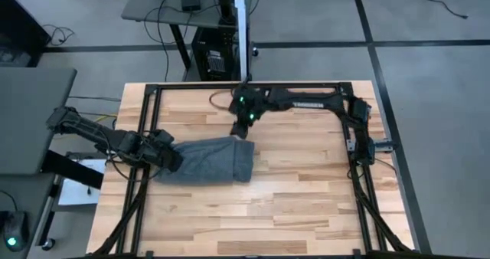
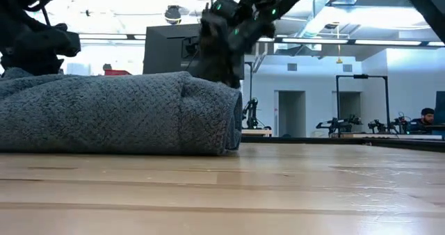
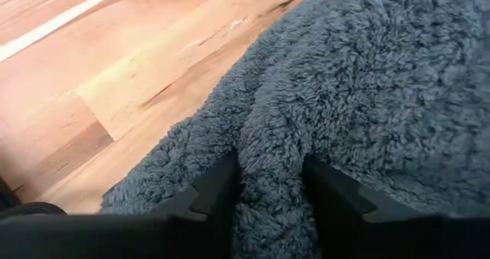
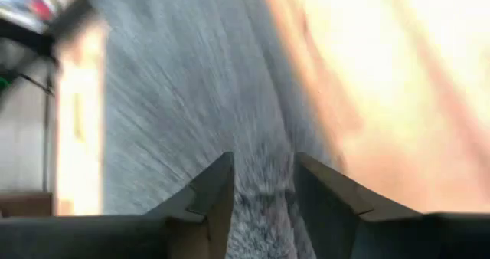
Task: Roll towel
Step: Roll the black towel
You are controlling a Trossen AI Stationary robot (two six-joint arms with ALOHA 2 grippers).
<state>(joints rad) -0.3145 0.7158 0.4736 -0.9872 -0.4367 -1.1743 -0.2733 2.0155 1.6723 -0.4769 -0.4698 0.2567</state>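
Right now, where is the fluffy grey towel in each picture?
High view: the towel lies left of the middle, between both arms.
Low view: it fills the left side, rolled.
Left wrist view: it covers the right side.
Right wrist view: a blurred grey band up the middle.
Shared landmark: the wooden table.

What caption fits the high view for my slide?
Both claws, left and right, at opposite ends of the rolled grey towel on the wooden table.
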